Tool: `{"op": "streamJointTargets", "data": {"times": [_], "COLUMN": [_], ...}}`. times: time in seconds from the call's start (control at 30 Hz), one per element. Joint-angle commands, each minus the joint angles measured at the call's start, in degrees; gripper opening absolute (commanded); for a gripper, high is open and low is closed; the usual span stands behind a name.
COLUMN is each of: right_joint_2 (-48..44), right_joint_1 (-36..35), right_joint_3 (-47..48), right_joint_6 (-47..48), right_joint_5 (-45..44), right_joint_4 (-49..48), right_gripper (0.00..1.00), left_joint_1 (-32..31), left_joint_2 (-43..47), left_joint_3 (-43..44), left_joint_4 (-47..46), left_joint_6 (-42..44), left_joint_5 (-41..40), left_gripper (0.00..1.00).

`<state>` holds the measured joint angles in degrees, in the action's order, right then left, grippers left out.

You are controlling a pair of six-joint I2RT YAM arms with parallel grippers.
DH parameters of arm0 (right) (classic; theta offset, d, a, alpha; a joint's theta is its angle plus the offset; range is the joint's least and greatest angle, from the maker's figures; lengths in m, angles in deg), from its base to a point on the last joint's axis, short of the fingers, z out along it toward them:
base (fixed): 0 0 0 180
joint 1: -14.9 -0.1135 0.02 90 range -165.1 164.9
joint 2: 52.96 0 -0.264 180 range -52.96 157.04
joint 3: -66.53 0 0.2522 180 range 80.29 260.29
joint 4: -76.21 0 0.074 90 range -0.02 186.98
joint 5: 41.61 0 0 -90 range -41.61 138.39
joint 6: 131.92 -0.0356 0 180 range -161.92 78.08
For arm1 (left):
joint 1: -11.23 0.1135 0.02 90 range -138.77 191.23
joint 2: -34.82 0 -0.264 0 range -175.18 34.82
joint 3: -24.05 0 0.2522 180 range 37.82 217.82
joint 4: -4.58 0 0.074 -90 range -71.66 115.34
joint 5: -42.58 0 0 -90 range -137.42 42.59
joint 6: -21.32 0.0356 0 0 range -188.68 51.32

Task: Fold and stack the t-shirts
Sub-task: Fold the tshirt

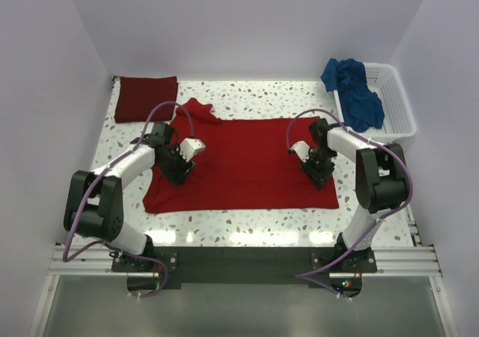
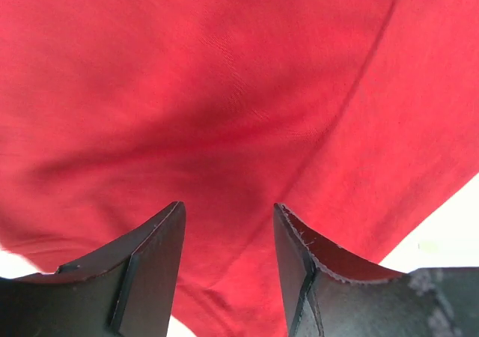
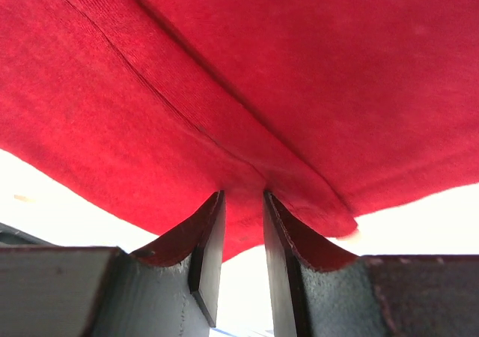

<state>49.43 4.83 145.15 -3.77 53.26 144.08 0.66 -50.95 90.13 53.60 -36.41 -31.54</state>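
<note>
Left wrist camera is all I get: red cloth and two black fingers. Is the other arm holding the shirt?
Observer: No, the right gripper is open just over the bright red cloth t-shirt.
Operator: Are there other shirts?
Observer: A folded dark maroon cloth t-shirt lies at the table's far left corner.
Operator: Only that one?
Observer: A crumpled blue cloth t-shirt hangs over the rim of the white plastic lattice basket on the far right.

My left gripper (image 2: 228,211), left of centre in the top view, pointed down with its jaws standing apart. My right gripper (image 3: 242,196), right of centre, had its jaws drawn close, just over the red t-shirt (image 3: 247,75). Both forearms reached inward.
</note>
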Motion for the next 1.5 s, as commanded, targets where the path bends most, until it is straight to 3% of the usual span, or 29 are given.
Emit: {"op": "streamJointTargets", "data": {"times": [0.0, 0.27, 0.33, 0.47, 0.6, 0.93, 1.2, 1.47], "right_joint_2": [0.1, -3.2, -4.7, -7.0, -6.9, 8.2, 17.3, 20.0], "right_joint_1": [-2.1, -5.5, -5.8, -5.2, 1.0, 4.4, 4.6, 6.0], "right_joint_3": [-3.5, -10.6, -10.8, -5.4, 8.7, 25.8, 33.0, 35.2], "right_joint_6": [0.1, 0.5, 1.8, 4.0, 2.4, -6.3, -7.2, -9.8], "right_joint_5": [-1.8, -1.9, 2.8, 12.3, 15.6, 0.9, -6.1, -6.7], "right_joint_4": [-1.6, 0.1, 2.7, 12.5, 12.9, -5.1, -12.4, -16.2], "right_gripper": [0.31, 0.31, 0.32, 0.37, 0.43, 0.40, 0.39, 0.38], "left_joint_1": [0.0, 0.0, 0.0, 0.5, 2.0, 6.4, 7.1, 8.0], "left_joint_2": [-2.5, -1.0, 0.5, 2.8, 0.9, -17.4, -22.8, -25.8], "left_joint_3": [-3.8, -11.3, -12.4, -6.1, 5.5, 31.2, 34.9, 35.8], "left_joint_4": [3.1, 3.8, 5.5, 9.3, 9.4, 1.3, -3.2, -4.2], "left_joint_6": [3.8, 10.3, 11.2, 13.0, 9.8, -3.1, -5.4, -7.3], "left_joint_5": [-1.0, -5.9, -5.9, -1.5, 2.6, 9.0, 6.8, 9.0], "left_gripper": [0.55, 0.54, 0.54, 0.56, 0.59, 0.65, 0.66, 0.66]}}
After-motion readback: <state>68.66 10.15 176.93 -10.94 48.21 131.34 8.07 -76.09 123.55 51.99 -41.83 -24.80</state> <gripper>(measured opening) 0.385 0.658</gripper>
